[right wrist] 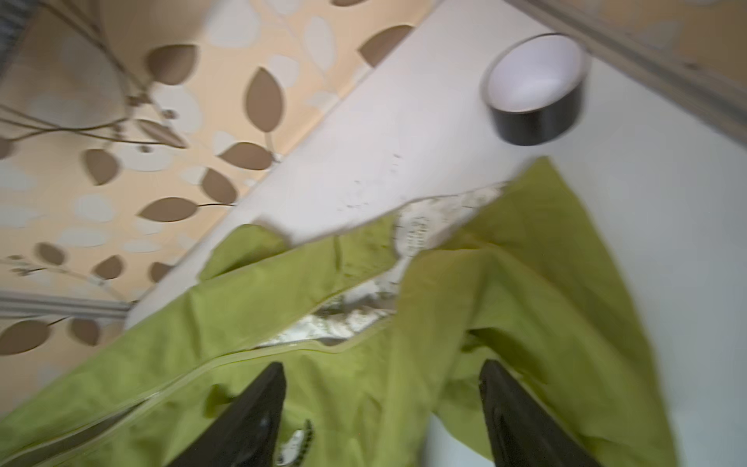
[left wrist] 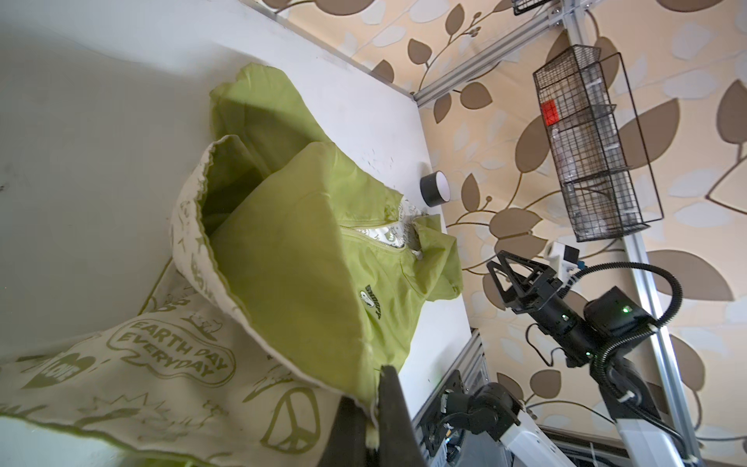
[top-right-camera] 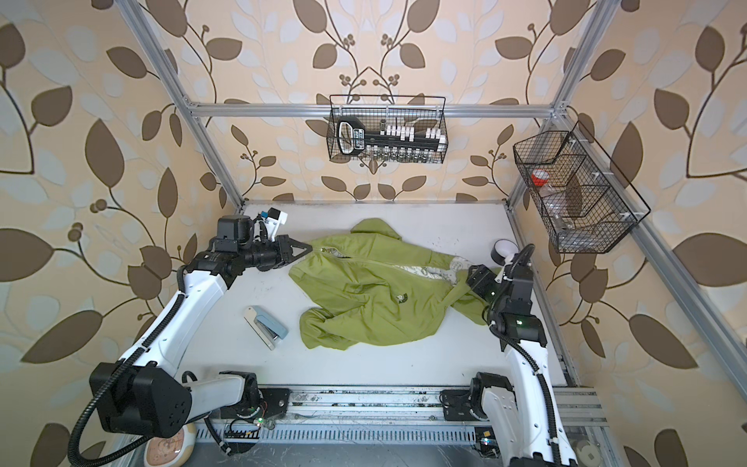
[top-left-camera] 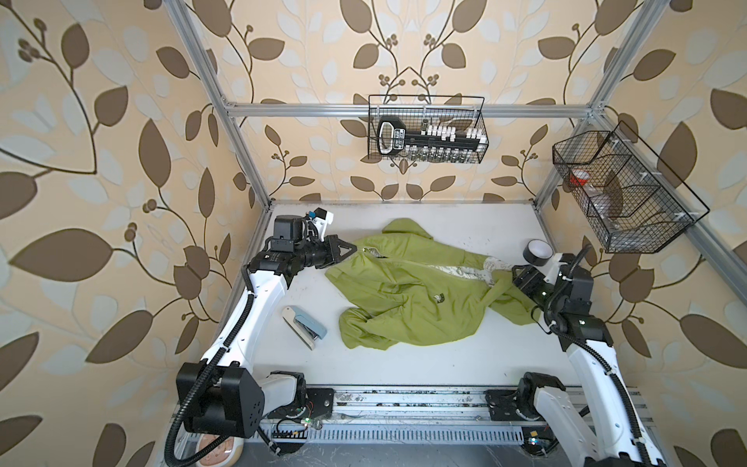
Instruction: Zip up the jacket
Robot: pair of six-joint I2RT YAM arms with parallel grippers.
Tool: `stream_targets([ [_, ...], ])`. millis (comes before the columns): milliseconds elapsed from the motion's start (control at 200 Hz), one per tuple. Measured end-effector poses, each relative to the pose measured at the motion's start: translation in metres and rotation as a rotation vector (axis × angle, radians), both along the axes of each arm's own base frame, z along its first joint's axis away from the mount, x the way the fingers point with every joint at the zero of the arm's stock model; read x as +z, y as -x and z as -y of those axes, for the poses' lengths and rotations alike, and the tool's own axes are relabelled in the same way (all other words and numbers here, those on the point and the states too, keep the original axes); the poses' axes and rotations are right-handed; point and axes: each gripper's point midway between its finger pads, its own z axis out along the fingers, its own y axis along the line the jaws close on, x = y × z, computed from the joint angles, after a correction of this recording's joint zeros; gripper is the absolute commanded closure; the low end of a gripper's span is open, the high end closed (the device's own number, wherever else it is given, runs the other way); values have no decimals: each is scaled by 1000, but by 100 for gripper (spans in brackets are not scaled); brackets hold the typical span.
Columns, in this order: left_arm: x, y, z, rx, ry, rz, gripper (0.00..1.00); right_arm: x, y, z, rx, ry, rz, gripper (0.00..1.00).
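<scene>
Judged partly done; reads the zipper (top-left-camera: 404, 263) as closed over the middle stretch, but parted toward 9 o'clock and toward 3 o'clock, with pale printed lining (top-left-camera: 461, 271) showing in the gaps; cannot place the slider for certain; left to do, by that reading: closing the open stretches.

Finds the jacket (top-left-camera: 404, 299) rumpled but mostly flat at the middle of the table (top-left-camera: 444, 364), fabric bunched at 7 o'clock.

Sees the left gripper (top-left-camera: 351, 250) pinched tight on the jacket's edge at 10 o'clock; sees the right gripper (right wrist: 382, 366) at 3 o'clock, jaws spread wide above the fabric, holding nothing.

Counted:
- one jacket
- two grippers
- one tape roll (top-left-camera: 537, 251) at 2 o'clock of the jacket
- one stapler (top-left-camera: 305, 325) at 8 o'clock
- two wire baskets on the frame: back basket (top-left-camera: 424, 98) at 12 o'clock; side basket (top-left-camera: 646, 226) at 2 o'clock
</scene>
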Motion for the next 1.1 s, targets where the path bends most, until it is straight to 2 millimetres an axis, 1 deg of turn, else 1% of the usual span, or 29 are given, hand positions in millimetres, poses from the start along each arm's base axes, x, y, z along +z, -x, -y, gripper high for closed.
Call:
stream_targets([
  [15,1,0,1,-3,4,0,100,3,-3,-14,49,-12,15,29],
  [25,1,0,1,-4,6,0,100,4,-4,-18,59,-16,21,29],
  [40,2,1,1,-8,11,0,100,8,-6,-33,107,-33,39,29],
  [105,4,1,3,-18,27,-1,100,21,-12,-86,268,-79,96,29],
  [180,5,3,6,-34,47,-3,100,28,-11,-148,440,-129,124,25],
  [250,6,4,9,-50,68,-6,100,35,-10,-200,568,-179,146,23],
  [315,5,5,11,-62,86,-15,100,40,-11,-236,646,-226,165,23],
  [385,4,6,13,-72,107,-27,100,45,-16,-263,693,-274,187,23],
  [485,7,5,15,-85,132,-30,100,51,-28,-288,722,-346,214,25],
  [555,10,5,16,-93,146,-25,100,52,-36,-298,728,-400,232,27],
  [640,14,5,18,-104,167,-22,100,48,-45,-307,729,-454,237,27],
  [775,12,6,20,-114,187,-34,100,39,-54,-322,741,-518,225,28],
  [930,10,5,21,-117,194,-41,100,42,-58,-340,772,-588,237,29],
  [1100,10,4,21,-114,200,-47,100,44,-63,-355,792,-642,246,31],
])
